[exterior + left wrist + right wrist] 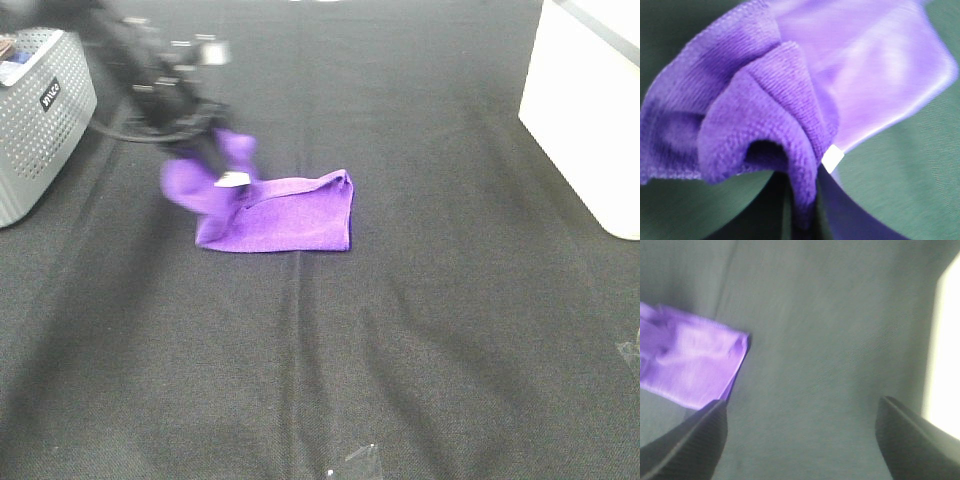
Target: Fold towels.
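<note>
Left hand [212, 158] pinches the purple towel [290, 215]'s raised corner off the tabletop [420, 350]. Right hand [800, 440] hangs spread high over the table.

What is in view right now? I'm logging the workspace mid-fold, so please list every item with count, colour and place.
towel: one, bright purple, left of the table's middle, one end lifted and bunched, the rest flat
tag: one, white, on the lifted end
basket: one, grey, perforated, left edge
box: one, white, right edge
table cover: one, black, under everything
left gripper: one, black, shut on the towel's lifted end
right gripper: one, black, open and empty, seen only in its wrist view, over bare table cover
</note>
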You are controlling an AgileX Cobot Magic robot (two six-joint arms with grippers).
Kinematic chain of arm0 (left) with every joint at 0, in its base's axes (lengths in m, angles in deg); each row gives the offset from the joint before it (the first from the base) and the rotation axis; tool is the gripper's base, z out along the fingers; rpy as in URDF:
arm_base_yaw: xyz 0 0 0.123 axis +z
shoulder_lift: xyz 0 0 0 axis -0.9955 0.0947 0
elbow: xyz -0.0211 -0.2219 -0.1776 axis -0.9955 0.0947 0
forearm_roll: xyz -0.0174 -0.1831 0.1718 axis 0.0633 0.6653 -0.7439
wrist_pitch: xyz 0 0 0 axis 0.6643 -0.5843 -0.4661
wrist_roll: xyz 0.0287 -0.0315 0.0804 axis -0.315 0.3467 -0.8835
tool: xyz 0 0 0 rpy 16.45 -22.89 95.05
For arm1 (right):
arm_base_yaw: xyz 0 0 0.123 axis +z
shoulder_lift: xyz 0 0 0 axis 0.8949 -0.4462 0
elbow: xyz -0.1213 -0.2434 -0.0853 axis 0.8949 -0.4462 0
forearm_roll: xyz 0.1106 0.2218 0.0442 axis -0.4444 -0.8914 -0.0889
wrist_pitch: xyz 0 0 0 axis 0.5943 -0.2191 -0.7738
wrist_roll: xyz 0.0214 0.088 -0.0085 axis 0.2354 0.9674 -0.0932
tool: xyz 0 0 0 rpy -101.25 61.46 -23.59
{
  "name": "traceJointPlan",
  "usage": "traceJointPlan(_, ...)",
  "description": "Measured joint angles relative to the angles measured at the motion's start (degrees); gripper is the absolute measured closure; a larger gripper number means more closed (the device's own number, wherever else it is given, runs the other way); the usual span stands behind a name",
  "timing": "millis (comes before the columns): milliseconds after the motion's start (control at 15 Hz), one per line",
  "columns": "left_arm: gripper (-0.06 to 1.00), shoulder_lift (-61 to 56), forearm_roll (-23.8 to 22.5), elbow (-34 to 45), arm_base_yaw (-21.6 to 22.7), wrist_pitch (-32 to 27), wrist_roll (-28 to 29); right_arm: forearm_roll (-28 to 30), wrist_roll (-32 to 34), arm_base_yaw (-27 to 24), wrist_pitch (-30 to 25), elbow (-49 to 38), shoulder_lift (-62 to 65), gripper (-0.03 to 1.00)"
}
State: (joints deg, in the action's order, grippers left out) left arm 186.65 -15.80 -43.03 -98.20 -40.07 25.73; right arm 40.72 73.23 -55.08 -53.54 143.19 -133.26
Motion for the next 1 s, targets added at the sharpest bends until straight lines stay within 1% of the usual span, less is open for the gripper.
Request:
traceJointPlan(133, 0.9, 3.04, 0.0, -4.3, -2.23, 0.0, 3.09, 0.57, 0.0, 0.0, -0.06, -0.8, 4.41, 0.18)
traceJointPlan(267, 0.87, 6.19, 0.06, -7.85, -4.07, 0.0, 6.3, 0.8, 0.06, 0.0, -0.06, -4.58, 10.08, 0.18)
traceJointPlan(333, 0.8, 6.53, 0.57, -8.59, -4.76, 0.0, 6.88, 0.8, 0.74, 0.0, -0.06, -7.62, 12.66, 0.18)
traceJointPlan(467, 0.58, 6.65, 2.69, -8.94, -6.53, 0.0, 7.05, 0.29, 1.03, 0.0, 0.0, -15.7, 17.93, 0.18)
traceJointPlan(533, 0.48, 6.76, 3.72, -8.94, -7.68, 0.69, 7.05, -0.34, 1.03, 0.0, 0.0, -20.23, 20.86, 0.18)
traceJointPlan(600, 0.42, 6.82, 4.3, -8.94, -9.11, 2.98, 6.82, -1.43, 1.03, 0.0, 0.06, -25.38, 24.12, 0.18)
traceJointPlan(667, 0.39, 6.82, 5.04, -8.94, -10.71, 5.73, 5.9, -2.23, 1.03, 0.0, 0.06, -30.31, 27.39, 0.18)
traceJointPlan(800, 0.38, 6.82, 5.96, -9.0, -13.52, 9.17, 2.81, -2.64, 1.03, 0.0, 0.06, -37.7, 32.49, 0.18)
traceJointPlan(933, 0.38, 6.7, 6.13, -10.94, -15.64, 10.77, 1.38, -2.64, 0.8, 0.0, 0.0, -43.32, 35.92, 0.18)
traceJointPlan(1000, 0.38, 6.25, 5.21, -12.83, -16.1, 10.49, 1.32, -2.64, 0.23, 0.0, 0.0, -45.95, 37.87, 0.18)
